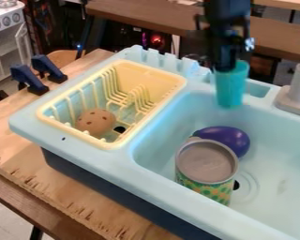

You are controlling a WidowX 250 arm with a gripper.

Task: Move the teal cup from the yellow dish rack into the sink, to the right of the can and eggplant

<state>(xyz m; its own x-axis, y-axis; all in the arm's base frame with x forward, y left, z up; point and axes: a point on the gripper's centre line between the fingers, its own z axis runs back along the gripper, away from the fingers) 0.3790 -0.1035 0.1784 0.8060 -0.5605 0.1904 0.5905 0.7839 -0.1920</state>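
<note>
The black gripper hangs over the back edge of the sink, near the top right of the view, shut on a teal cup by its rim. Below the cup, a purple eggplant lies in the blue sink basin. In front of the eggplant stands a can with a grey top and a green and yellow patterned side. A brown, spotted round object rests in the yellow dish rack, left of the basin.
At the right edge, a grey faucet base rises from the sink's back rim. Two dark blue clamps grip the wooden table at the left. A drain lies beside the can.
</note>
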